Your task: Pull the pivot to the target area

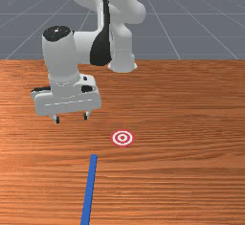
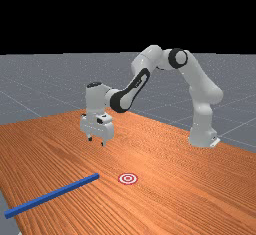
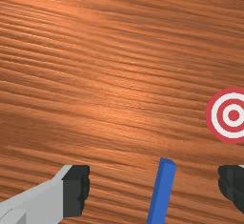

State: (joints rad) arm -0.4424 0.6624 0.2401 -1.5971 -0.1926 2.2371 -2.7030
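Observation:
My gripper [image 1: 72,118] hangs above the table at the front view's left, its two fingers wide apart and nothing held; in the far view the gripper [image 2: 97,142] is left of the middle. A long blue bar [image 1: 89,190] lies flat on the wood, its near end short of the hand. The red and white round target [image 1: 122,138] is printed to the front view's right of that end. In the wrist view, the gripper [image 3: 153,189] is open, with the end of the blue bar [image 3: 162,189] seen between its fingertips, below them, and the target [image 3: 232,115] off to one side.
The wooden table [image 1: 191,123] extends around the bar and target. In the far view the bar's other end reaches close to the table's edge [image 2: 11,199]. The arm's base [image 2: 202,138] stands at the far view's right.

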